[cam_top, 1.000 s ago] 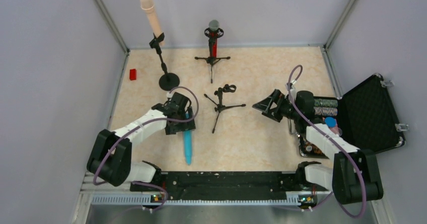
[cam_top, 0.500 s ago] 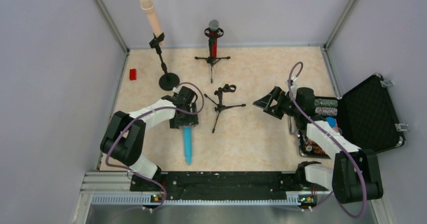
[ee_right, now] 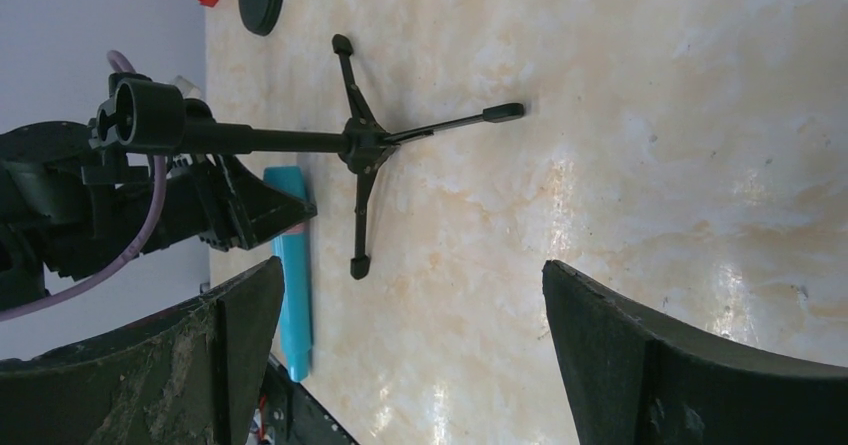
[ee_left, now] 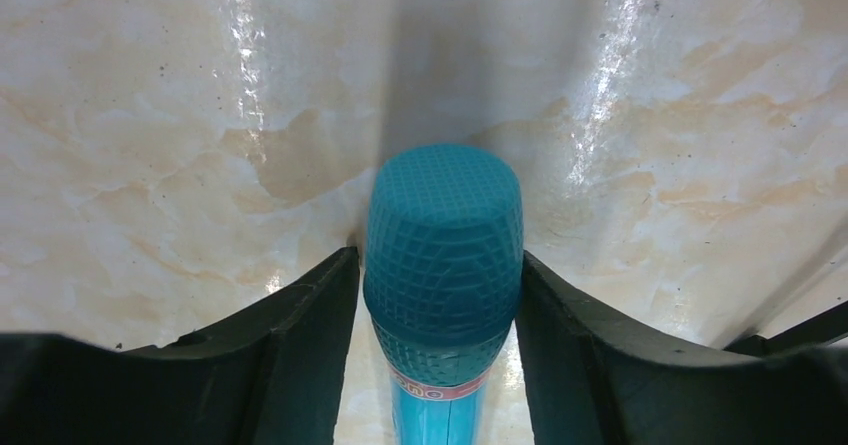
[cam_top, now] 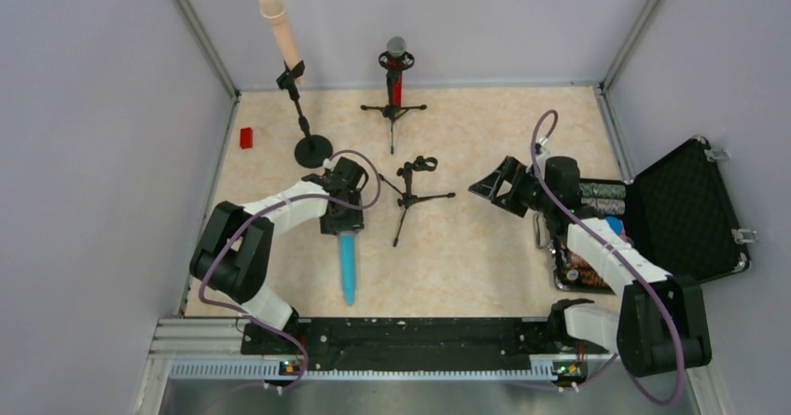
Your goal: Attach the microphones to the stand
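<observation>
The light-blue microphone (cam_top: 348,264) lies flat on the table, its head pointing away from the arm bases. My left gripper (cam_top: 341,212) is low over that head. In the left wrist view its fingers (ee_left: 300,315) are on both sides of the ribbed blue head (ee_left: 443,230), and my left gripper (ee_left: 437,257) is closing on it. The empty tripod stand (cam_top: 410,189) stands just right of it and also shows in the right wrist view (ee_right: 360,145). The peach microphone (cam_top: 280,28) sits in the round-base stand. The red microphone (cam_top: 396,77) sits in the far tripod stand. My right gripper (cam_top: 494,191) is open and empty (ee_right: 410,275), facing the empty stand.
An open black case (cam_top: 690,212) lies at the right edge, with small items inside it. A small red block (cam_top: 246,137) lies at the far left by the wall. Walls close the table on three sides.
My left gripper slid a little away from the bases along the blue microphone to its head and its elbow swung in. My right gripper shifted slightly farther back.
</observation>
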`<state>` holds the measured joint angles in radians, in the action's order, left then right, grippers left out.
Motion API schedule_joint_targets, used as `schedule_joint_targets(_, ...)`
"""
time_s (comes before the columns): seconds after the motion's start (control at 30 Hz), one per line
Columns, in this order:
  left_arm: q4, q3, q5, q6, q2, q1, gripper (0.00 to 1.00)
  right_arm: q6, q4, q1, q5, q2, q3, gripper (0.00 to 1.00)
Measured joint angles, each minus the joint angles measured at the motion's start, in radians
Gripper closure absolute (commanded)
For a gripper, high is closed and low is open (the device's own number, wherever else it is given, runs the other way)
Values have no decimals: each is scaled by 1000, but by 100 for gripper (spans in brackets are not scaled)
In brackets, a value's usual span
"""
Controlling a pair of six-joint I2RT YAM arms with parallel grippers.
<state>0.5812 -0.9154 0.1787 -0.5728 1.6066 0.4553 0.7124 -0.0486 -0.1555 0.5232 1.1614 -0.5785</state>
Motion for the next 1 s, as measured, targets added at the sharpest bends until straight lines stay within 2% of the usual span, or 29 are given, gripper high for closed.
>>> schedule_joint_targets(0.1, -2, -2, 0, 11, 1, 0, 49, -7, 10, -15, -16, 0, 0, 2)
schedule_joint_targets(0.2, 3, -8, -6, 32, 4, 0, 69, -15, 28, -26, -28, 2, -15, 2)
schedule_joint_targets(0.53, 41, -50, -32, 59, -5, 0, 71, -40, 45, -34, -52, 2, -74, 2)
schedule_joint_targets(0.63, 65, -90, -33, 71, -32, 0, 82, -41, 50, -34, -55, 1, -78, 2)
schedule_joint_targets(0.73, 84, -138, -39, 93, -74, 0, 99, -43, 52, -34, -56, 1, -78, 2)
schedule_joint_targets(1.0, 107, -201, -85, 161, -233, 0, 100, -56, 82, -39, -60, -8, -125, 2)
